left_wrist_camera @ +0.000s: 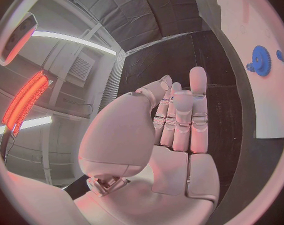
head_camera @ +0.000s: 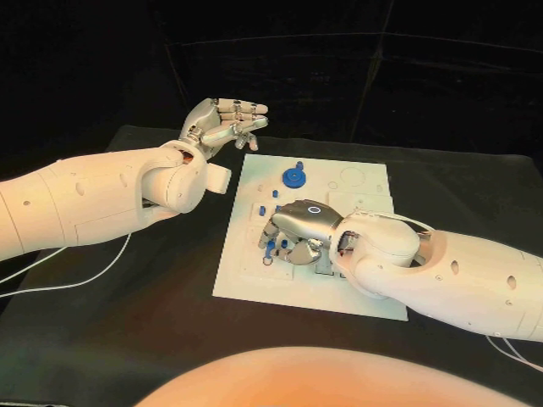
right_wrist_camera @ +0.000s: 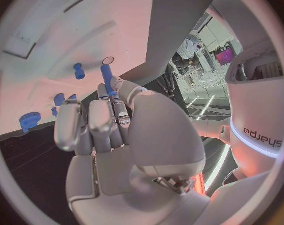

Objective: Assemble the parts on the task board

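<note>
A black table [head_camera: 125, 322] set against dark walls carries a white board [head_camera: 345, 292] in the centre of the head view. Near the board's top edge a blue gear [head_camera: 296, 177] stands with a small blue dot just above it. A few small blue pegs [head_camera: 262, 210] lie down the board's left side; some are partly covered by the right hand [head_camera: 299, 231], which reaches in from the lower right and rests low over the board's middle. In the right wrist view its fingers are curled and close together, and a blue pin [right_wrist_camera: 106, 78] stands up at the fingertips [right_wrist_camera: 116, 85]; whether the pin is pinched or merely stands behind them cannot be told. The left hand [head_camera: 226, 121] is raised at the upper left of the head view, off the board's top-left corner, with its fingers loosely bent and nothing in them. A thin white cable [head_camera: 52, 284] trails across the table at the lower left.
</note>
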{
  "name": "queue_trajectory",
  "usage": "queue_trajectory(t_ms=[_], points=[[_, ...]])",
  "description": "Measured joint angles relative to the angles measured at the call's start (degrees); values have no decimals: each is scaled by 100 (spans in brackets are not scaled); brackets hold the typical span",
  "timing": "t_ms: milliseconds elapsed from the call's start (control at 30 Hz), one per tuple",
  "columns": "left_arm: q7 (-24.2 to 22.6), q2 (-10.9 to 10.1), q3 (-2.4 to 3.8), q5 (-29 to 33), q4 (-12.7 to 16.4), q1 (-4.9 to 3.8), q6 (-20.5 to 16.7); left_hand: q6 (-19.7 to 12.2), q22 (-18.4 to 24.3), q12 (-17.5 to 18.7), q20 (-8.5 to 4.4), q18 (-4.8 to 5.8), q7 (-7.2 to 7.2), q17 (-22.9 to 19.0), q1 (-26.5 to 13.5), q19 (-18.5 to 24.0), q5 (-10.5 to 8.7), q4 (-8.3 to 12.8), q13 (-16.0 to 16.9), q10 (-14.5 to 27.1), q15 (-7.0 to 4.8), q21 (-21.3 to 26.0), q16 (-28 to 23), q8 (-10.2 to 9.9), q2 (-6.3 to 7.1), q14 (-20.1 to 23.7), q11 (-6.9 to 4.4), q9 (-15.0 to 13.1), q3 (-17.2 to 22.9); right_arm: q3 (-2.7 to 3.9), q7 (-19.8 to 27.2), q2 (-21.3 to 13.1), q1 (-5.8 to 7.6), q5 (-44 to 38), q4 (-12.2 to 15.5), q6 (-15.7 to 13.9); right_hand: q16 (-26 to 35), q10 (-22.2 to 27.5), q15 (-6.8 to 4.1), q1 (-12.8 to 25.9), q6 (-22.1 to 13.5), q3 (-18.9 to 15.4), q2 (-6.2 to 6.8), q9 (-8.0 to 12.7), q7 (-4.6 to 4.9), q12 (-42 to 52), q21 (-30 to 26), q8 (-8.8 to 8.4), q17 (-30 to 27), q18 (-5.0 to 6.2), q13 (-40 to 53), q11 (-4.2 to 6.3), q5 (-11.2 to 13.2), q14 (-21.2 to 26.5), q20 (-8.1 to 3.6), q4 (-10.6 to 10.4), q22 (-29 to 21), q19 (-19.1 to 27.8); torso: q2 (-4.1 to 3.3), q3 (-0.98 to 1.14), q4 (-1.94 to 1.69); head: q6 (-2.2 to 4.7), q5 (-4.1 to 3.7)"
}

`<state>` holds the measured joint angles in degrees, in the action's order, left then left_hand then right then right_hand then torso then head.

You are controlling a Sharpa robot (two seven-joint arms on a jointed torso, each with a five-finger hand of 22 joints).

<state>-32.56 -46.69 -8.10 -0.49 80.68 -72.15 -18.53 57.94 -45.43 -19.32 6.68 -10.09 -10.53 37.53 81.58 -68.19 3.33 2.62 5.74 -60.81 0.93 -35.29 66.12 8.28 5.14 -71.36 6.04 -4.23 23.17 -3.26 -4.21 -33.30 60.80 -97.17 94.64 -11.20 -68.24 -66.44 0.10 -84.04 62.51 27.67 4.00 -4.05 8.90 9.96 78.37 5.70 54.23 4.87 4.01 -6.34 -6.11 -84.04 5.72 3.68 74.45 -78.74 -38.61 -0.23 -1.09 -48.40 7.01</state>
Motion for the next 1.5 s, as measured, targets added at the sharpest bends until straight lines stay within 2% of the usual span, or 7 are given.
queue_trajectory(t_ms=[633, 1100, 1333, 1500], points=[[0, 0, 0, 0, -5, 0, 6, 0, 0, -25, 0, 0, 0, -4, -22, 0, 0, 0, 0, 0, 0, 0, 0, 0, -22, 0, 0, 0, 0, -23, 34, 34, -38, -45, 17, 83, 1, 0, 0, 7, 0, -1, 7, -1, 0, -31, 0, 0, -1, 1, -1, 0, 1, 0, 0, 0, -1, 0, 1, -1, 0, -9, 27], [1, 6, 0, 0, -8, 0, 10, 0, 0, -25, 0, 0, 0, -3, -22, 0, 0, 0, 0, 0, 0, 0, 0, 0, -22, 0, 0, 0, 0, -31, -17, 124, -40, -51, -102, 169, 1, -1, 0, 15, 0, -2, 14, -1, 0, -33, 13, 0, -8, 1, -1, 1, 2, 0, 0, -1, 0, 0, -2, -1, 3, -27, 25], [2, 7, 0, 0, -8, 0, 13, 0, 0, -25, 0, 0, 0, -3, -22, 0, 0, 0, 0, 0, 0, 0, 0, 0, -22, 0, 0, 0, 0, -101, -37, 145, -19, -51, -125, 195, 1, -1, 0, 15, -2, -2, 14, -1, -1, -51, 23, -22, -8, 1, 2, 2, 8, 0, 0, -1, 5, 0, -2, -2, 3, -44, 23], [3, 7, 0, 0, -8, 0, 16, 0, 0, -25, 0, 0, 0, -3, -22, 0, 0, 0, 0, 0, 0, 0, 0, 0, -22, 0, 0, 0, 0, -125, -39, 172, -12, -51, -144, 196, 1, -10, 0, 17, -22, 5, 12, 2, 5, -53, 23, -44, -38, 1, 1, 10, 8, 0, 0, 6, -2, 0, -1, -3, 3, -49, 29]])
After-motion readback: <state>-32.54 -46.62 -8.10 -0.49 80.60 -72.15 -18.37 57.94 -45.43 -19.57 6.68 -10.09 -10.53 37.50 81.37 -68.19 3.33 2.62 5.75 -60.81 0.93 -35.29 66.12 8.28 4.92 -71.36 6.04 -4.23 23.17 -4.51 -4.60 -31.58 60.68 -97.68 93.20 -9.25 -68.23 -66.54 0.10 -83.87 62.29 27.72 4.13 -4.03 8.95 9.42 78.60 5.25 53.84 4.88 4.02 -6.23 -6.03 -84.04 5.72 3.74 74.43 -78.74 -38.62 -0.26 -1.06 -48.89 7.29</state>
